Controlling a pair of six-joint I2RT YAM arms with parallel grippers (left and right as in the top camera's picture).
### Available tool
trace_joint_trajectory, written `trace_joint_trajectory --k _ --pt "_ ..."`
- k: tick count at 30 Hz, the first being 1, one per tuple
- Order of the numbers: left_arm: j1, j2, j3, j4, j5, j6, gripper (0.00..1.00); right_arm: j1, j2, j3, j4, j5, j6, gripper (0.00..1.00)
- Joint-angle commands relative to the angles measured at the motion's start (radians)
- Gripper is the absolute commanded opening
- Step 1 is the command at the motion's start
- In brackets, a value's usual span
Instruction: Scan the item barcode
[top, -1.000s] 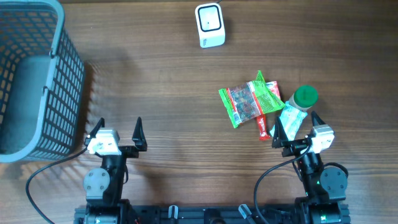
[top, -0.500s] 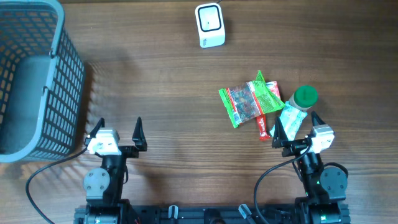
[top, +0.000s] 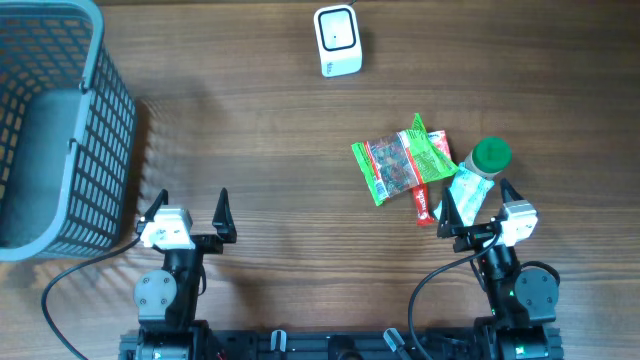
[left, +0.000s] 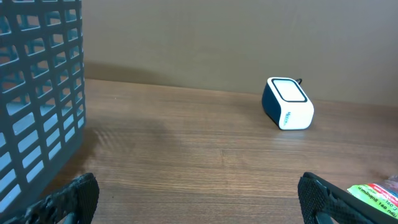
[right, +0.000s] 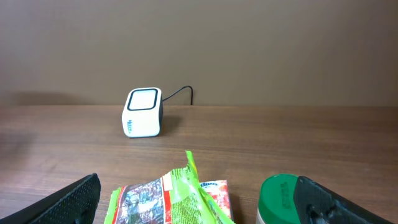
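- Overhead, near edge: left fingers are spread fully wide and hold nothing, with bare tabletop between them. Right fingers are just as wide, nothing gripped.
- Overhead, right side: green snack packet lies flat ahead of the right arm. Red stick pack touches its near corner. Green-capped bottle sits just beside the packet, ahead of the right fingertips; can't tell if they touch.
- Overhead, far edge: white scanner is well apart from the items. Blue-grey basket is at far left.
- Left wrist: basket wall at left, scanner ahead to the right, packet corner at the bottom-right edge. Fingertips sit at the frame corners, wide apart.
- Right wrist: scanner ahead, cable trailing behind it. Packet and bottle cap are low in frame between the wide-set fingertips, neither held.
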Motion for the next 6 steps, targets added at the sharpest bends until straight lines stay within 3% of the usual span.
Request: trace_joint_trajectory --k 1,6 --pt "0.007 -0.007 -0.003 -0.007 0.019 0.019 1.00 -0.006 -0.009 -0.001 0.003 0.010 -0.009 1.00" --pt "0.007 -0.007 -0.003 -0.007 0.019 0.019 1.00 -0.006 -0.009 -0.001 0.003 0.010 -0.010 1.00"
